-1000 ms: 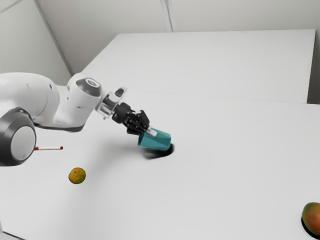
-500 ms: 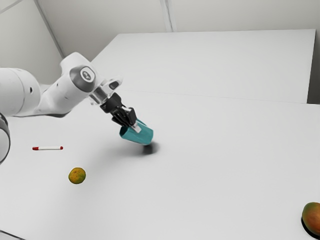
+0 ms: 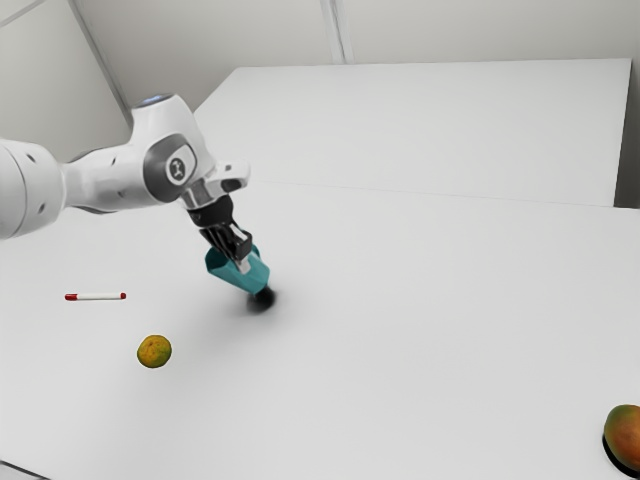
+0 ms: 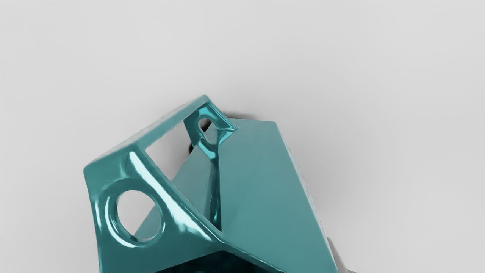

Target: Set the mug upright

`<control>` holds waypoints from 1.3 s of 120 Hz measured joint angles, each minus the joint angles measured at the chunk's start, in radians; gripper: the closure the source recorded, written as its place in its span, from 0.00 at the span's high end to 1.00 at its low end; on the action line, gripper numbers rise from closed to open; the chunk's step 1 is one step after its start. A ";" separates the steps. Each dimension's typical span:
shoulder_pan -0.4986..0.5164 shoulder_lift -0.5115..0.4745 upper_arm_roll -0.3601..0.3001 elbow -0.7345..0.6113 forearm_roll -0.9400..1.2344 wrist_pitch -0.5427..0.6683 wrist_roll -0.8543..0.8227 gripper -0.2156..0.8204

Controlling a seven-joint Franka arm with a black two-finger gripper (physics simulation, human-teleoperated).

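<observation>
Over the white table (image 3: pixel 420 330): one teal mug (image 3: pixel 257 275), glossy, flat-sided, held at a slant.
Gripper (image 3: pixel 242 262): one, black, two-fingered, pinching the mug near its mouth end; pointing down on a slant toward the table.
Mug, attitude: tilted, neither upright nor flat on its side; mouth up and toward the exterior view's left, base down and toward the exterior view's right.
Mug, base: close to the table; contact with it cannot be told.
Shadow (image 3: pixel 262 299): dark, soft-edged, just beneath the base.
Handle (image 4: pixel 170 201): teal, angular, pierced by round holes, with a wide gap between it and the mug body; seen in the wrist view.
Mug, interior (image 4: pixel 227 262): dark, partly seen in the wrist view, at the end nearest the gripper.
Fingertip (image 4: pixel 337 258): one, grey, beside the outer wall of the mug; the other is hidden in the wrist view.
Arm (image 3: pixel 120 178): white with grey joint rings, entering from the exterior view's left.
Marker (image 3: pixel 98 296): white barrel, red ends, lying on the table toward the exterior view's left of the mug.
Orange (image 3: pixel 154 351): one, mottled orange and green, on the table, nearer the exterior camera than the marker; apart from the mug.
Mango (image 3: pixel 624 436): one, red and green, at the exterior view's right edge, partly cut off; well apart from the mug.
</observation>
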 joint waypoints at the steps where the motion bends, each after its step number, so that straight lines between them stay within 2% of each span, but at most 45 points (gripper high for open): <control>1: -0.002 0.000 0.000 0.001 0.006 0.000 -0.002 0.03; 50: -0.046 0.003 0.008 -0.017 0.199 -0.026 -0.080 0.04; 92: -0.058 0.015 0.009 -0.003 0.318 -0.116 -0.114 0.04; 156: -0.062 0.097 0.011 0.020 0.328 -0.188 -0.123 0.03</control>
